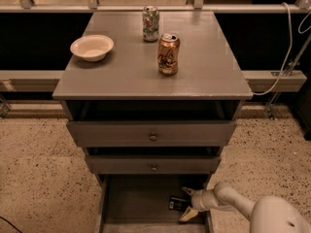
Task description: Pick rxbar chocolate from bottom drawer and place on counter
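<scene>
The hand (188, 204) sits low inside the bottom drawer (136, 198), at the drawer's right side, with its two pale fingers (189, 214) spread apart and released, holding nothing. The rxbar chocolate (176, 203) lies flat on the drawer floor, right of the drawer's middle. Its right end looks to fall just between the spread fingers, though whether either pad touches the wrapper I cannot tell. The step in hand seems to be the grasp itself. To do it well, the fingers should straddle the bar across its narrow width and go low enough to catch the thin wrapper's edges, not skate over it. They should close gently, so the bar is not pushed toward the drawer's back wall. The lift then wants to come forward out of the drawer before rising (the shallower drawer directly above the bottom drawer overhangs its rear part and could knock the bar loose). High above the drawer, the desk (121, 81) already carries a copper can (168, 54), a second can (151, 23) and a bowl (92, 47), so the bare front strip looks the safest landing spot
</scene>
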Robot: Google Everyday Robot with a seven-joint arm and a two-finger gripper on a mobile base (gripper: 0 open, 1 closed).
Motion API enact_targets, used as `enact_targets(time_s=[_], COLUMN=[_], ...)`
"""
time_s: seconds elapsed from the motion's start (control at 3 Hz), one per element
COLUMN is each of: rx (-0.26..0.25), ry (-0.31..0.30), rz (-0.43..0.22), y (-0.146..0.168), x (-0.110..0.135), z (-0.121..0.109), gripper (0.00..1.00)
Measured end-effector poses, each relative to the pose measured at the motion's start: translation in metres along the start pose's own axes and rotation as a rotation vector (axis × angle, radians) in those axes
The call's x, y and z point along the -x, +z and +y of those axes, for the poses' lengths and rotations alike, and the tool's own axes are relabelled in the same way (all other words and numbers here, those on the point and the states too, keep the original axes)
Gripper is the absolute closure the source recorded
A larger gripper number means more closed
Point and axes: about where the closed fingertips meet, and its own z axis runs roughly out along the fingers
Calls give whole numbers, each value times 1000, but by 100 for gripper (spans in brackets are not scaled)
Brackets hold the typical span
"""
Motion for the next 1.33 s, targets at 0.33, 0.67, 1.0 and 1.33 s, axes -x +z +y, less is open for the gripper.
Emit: enact_targets(time_s=[0.33, 0.67, 1.0, 1.33], rx=[44, 99, 102, 102], ry=[-28, -81, -81, -74], rz=[104, 312, 320, 300], y=[21, 38, 39, 36], x=[8, 2, 2, 0], z=[-3, -12, -12, -9], gripper=[14, 13, 0, 0])
